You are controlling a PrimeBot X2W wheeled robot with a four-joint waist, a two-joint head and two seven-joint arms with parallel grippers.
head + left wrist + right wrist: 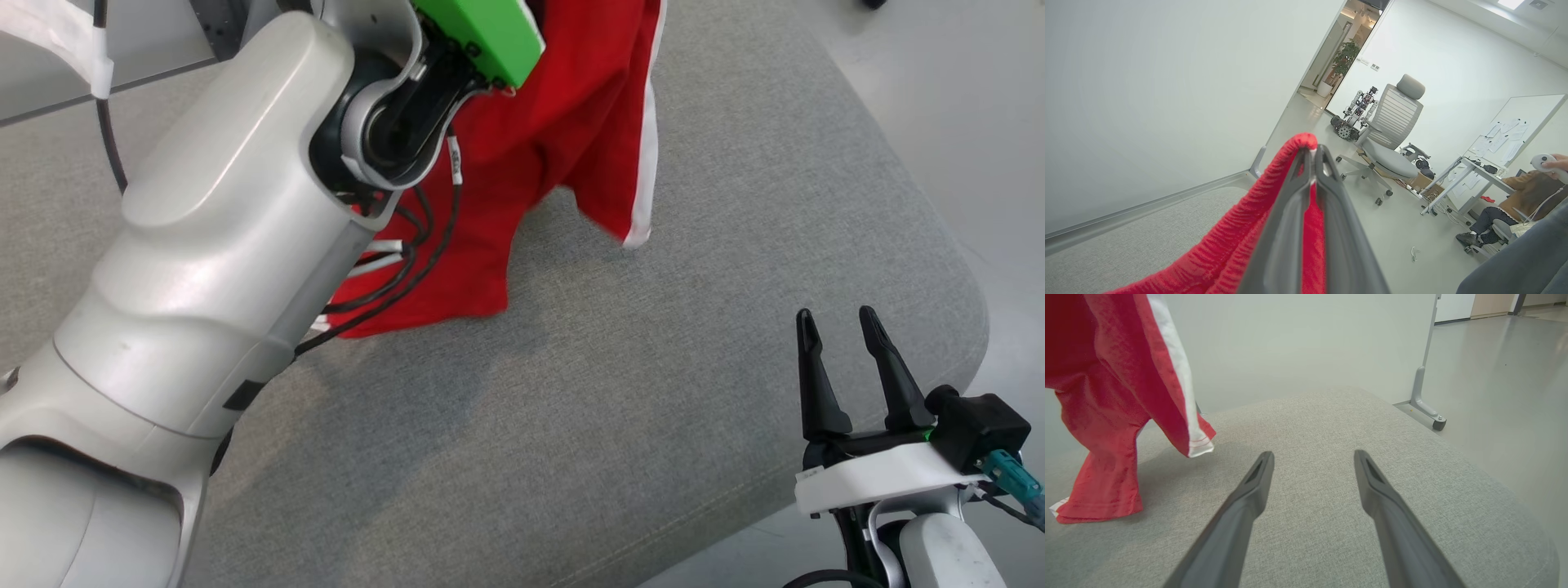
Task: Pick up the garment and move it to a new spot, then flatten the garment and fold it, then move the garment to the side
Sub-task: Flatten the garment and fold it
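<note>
The left gripper [1312,152] was clenched on a ribbed edge of the red garment [571,122], which hung lifted, its lower end touching the grey padded bench [653,392]. The right gripper [837,317] hovered above the bench, fingers spread, empty.

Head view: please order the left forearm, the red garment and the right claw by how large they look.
1. left forearm, largest, as it is nearest the camera.
2. red garment, partly hidden.
3. right claw, smallest.
</note>
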